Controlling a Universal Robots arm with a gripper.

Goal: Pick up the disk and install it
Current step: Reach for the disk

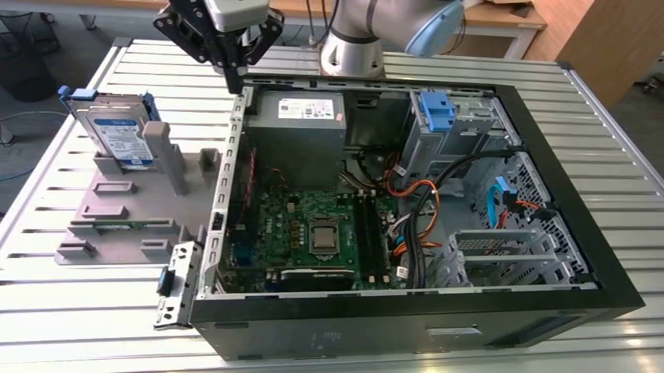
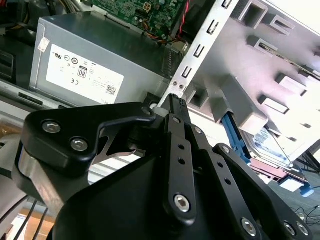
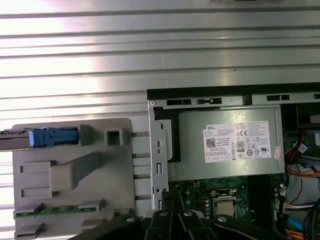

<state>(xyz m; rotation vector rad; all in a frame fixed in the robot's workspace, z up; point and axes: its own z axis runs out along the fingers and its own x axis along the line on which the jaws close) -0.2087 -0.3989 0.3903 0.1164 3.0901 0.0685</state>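
Looking at the exterior view, we've got the gripper (image 1: 236, 78) hanging over the corner of the open computer case (image 1: 415, 326), right above the side wall next to the power supply (image 1: 301, 109). Its fingers are pinched together with nothing between them, and it isn't touching anything.

The disk (image 1: 112, 128) is well apart from it. It's standing on edge in the grey holder (image 1: 114, 198) on the slatted table (image 1: 83, 311), off to the exterior view's left of the case. In the first wrist view we see it edge-on, with its blue bracket (image 3: 50, 136) facing the case.
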